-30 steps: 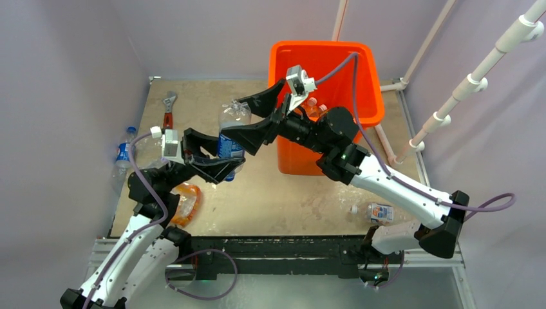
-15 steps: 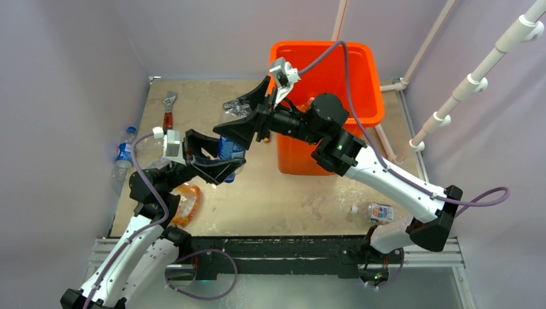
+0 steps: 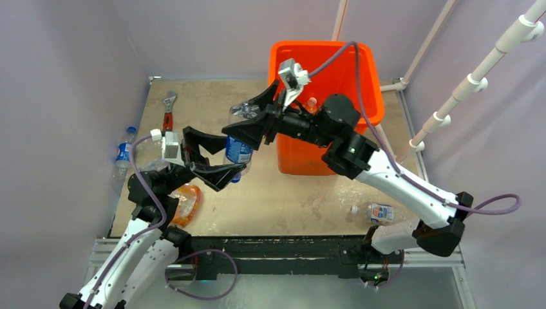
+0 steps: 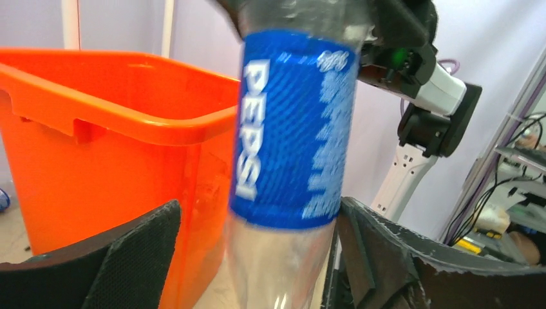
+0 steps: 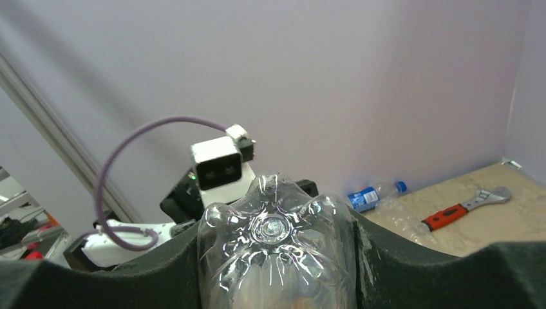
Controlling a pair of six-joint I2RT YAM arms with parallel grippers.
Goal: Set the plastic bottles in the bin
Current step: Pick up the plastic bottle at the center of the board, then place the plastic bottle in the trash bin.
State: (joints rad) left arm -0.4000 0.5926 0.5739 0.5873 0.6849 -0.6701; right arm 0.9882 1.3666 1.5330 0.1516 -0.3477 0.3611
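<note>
A clear plastic bottle with a blue Pepsi label (image 3: 238,149) (image 4: 293,129) hangs above the table, left of the orange bin (image 3: 360,48) (image 4: 96,129). My right gripper (image 3: 237,121) (image 5: 277,257) is shut on its ribbed bottom end (image 5: 277,232), a pad pressed on each side. My left gripper (image 3: 230,158) (image 4: 257,219) is open around the lower part; a gap shows at its left finger (image 4: 138,257). Other plastic bottles lie at the left wall (image 3: 122,154), under my left arm (image 3: 183,203) and at the front right (image 3: 380,211). Bottles with pale caps lie in the bin.
A wrench with a red handle (image 3: 169,109) (image 5: 460,209) lies at the back left. White pipes (image 3: 476,77) run along the right side. Purple walls close the table in on three sides.
My right gripper has closed on the bottle's bottom end. My left gripper has opened and let go of it. The bottle has shifted slightly right, towards the bin.
</note>
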